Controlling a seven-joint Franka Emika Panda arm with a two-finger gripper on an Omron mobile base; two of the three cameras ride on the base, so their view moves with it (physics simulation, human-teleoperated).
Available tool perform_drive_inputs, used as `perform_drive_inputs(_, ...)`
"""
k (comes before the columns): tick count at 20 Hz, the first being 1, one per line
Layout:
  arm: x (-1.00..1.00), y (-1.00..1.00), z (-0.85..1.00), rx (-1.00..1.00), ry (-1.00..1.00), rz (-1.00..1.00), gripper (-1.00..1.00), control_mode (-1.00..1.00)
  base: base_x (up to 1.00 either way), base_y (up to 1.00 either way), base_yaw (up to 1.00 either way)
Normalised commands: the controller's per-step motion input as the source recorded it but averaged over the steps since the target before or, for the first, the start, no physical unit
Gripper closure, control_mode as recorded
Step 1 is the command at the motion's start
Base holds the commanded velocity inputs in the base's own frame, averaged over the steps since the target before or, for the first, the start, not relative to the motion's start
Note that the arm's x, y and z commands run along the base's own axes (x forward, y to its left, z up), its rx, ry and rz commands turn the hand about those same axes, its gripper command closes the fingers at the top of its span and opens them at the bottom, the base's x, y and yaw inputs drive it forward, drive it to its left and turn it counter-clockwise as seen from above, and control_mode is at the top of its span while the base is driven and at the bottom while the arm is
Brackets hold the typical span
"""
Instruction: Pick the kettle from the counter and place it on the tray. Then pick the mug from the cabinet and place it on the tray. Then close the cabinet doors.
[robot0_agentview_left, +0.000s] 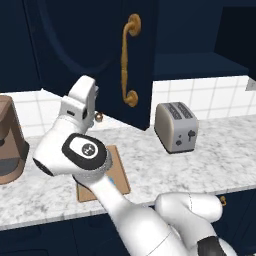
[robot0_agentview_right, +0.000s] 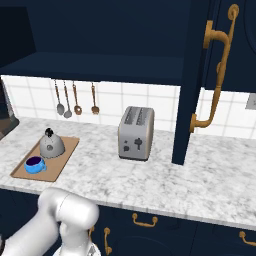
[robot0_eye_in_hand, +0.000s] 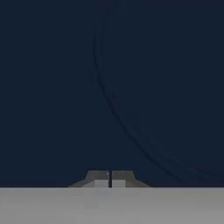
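The grey kettle (robot0_agentview_right: 51, 144) and the blue mug (robot0_agentview_right: 35, 164) both stand on the wooden tray (robot0_agentview_right: 67, 150) at the left of the counter (robot0_agentview_right: 165, 175). In the left base view my arm covers much of the tray (robot0_agentview_left: 119, 172). A navy cabinet door (robot0_agentview_left: 90, 50) with a gold handle (robot0_agentview_left: 129, 60) stands open and sticks out over the counter. My gripper (robot0_eye_in_hand: 110, 180) is shut on nothing, its fingertips together and close to the door's face (robot0_eye_in_hand: 131, 87) with its arched moulding. The right cabinet door (robot0_agentview_right: 192, 80) shows edge-on in the right base view, beside the open cabinet (robot0_agentview_right: 100, 65).
A silver toaster (robot0_agentview_right: 136, 132) stands mid-counter, right of the tray and left of the open right door. Utensils (robot0_agentview_right: 75, 100) hang on the tiled wall behind the tray. A brown coffee machine (robot0_agentview_left: 10, 140) sits at the far left. Navy drawers (robot0_agentview_right: 145, 220) run below.
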Motion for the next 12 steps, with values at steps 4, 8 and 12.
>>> perform_drive_inputs(4, 0.55, -0.99, 0.20, 0.00, 0.76, 0.08, 1.00, -1.00, 0.00, 0.00, 0.00)
perform_drive_inputs(8, 0.94, -0.73, -0.02, 0.00, 0.44, 0.15, 1.00, -1.00, 0.00, 0.00, 0.00)
perform_drive_inputs(12, 1.00, -0.69, 0.00, 0.00, 0.14, 0.13, 1.00, -1.00, 0.00, 0.00, 0.00)
